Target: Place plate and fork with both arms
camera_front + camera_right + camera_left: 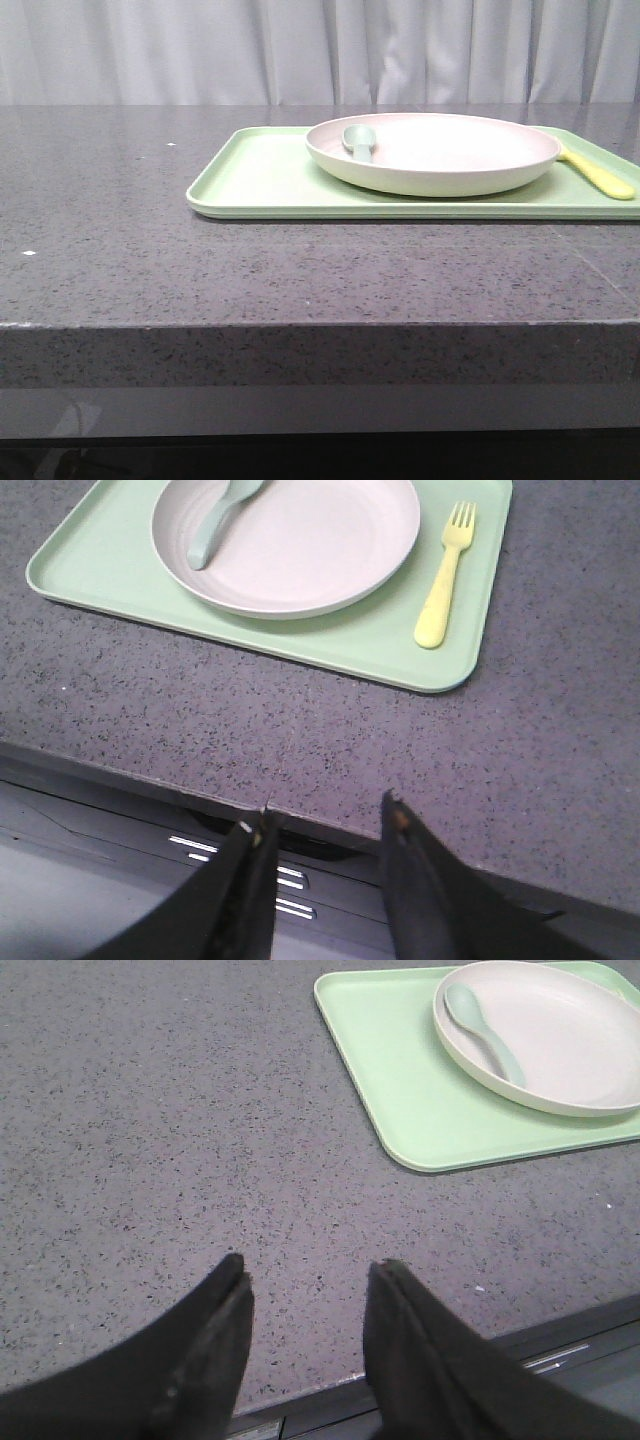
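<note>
On the green tray (260, 175) sits the plate (440, 150) with a spoon (358, 142) inside, the fork (445, 580) just beside it on the tray. Both pincers, left (305, 1335) and right (325, 880), hang spread and empty, well apart from everything. Your risk (my guess): lifting the plate tips the loose spoon out, or nudges the fork.

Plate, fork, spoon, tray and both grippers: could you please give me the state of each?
plate: upright on the tray, holding the spoon
fork: flat on the tray beside the plate
spoon: lying in the plate
tray: flat on the table
left gripper: open, empty
right gripper: open, empty
</note>
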`<state>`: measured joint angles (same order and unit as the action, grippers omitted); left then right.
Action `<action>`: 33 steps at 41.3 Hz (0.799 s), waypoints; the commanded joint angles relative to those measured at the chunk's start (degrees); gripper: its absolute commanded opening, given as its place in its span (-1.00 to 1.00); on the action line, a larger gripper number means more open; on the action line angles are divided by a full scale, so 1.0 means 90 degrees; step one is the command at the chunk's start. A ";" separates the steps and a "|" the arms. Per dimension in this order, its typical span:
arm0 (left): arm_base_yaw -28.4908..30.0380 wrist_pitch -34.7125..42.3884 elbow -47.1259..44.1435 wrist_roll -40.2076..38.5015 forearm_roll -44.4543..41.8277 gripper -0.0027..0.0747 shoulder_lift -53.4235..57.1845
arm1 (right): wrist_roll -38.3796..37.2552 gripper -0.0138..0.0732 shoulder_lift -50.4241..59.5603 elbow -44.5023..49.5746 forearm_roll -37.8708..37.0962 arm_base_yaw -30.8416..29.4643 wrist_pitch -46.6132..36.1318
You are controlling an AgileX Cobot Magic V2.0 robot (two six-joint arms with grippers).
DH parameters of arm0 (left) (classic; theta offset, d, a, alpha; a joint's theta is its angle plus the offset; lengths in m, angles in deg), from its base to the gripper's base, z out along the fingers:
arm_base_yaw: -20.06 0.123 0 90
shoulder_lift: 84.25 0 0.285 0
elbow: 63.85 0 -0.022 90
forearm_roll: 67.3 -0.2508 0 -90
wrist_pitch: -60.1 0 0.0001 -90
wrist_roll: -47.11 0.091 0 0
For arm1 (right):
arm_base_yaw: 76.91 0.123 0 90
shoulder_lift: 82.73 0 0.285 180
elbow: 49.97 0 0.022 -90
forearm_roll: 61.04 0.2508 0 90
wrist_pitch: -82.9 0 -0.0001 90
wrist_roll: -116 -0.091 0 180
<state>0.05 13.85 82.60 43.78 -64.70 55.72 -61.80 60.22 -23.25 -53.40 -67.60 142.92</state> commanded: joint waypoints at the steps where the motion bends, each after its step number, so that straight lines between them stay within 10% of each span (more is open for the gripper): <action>1: 0.0004 0.0466 0.0149 -0.0074 0.0017 -0.20 -0.0014 | 0.0007 -0.02 -0.0024 -0.0125 -0.0048 0.0008 -0.0570; 8: 0.0004 0.0694 0.0149 -0.0074 0.0028 -0.28 -0.0014 | 0.0007 -0.05 -0.0024 -0.0125 -0.0048 0.0008 -0.0697; 19: 0.0004 0.0926 0.0149 -0.0074 0.0053 -0.98 -0.0014 | 0.0007 -0.80 -0.0024 -0.0125 -0.0048 0.0008 -0.0705; 33: 0.0004 0.0944 0.0149 -0.0074 0.0065 -0.98 -0.0014 | 0.0014 -0.88 -0.0024 -0.0125 -0.0053 0.0008 -0.0540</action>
<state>0.05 18.16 82.60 43.78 -64.70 55.72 -61.92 60.22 -23.25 -53.40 -67.60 140.84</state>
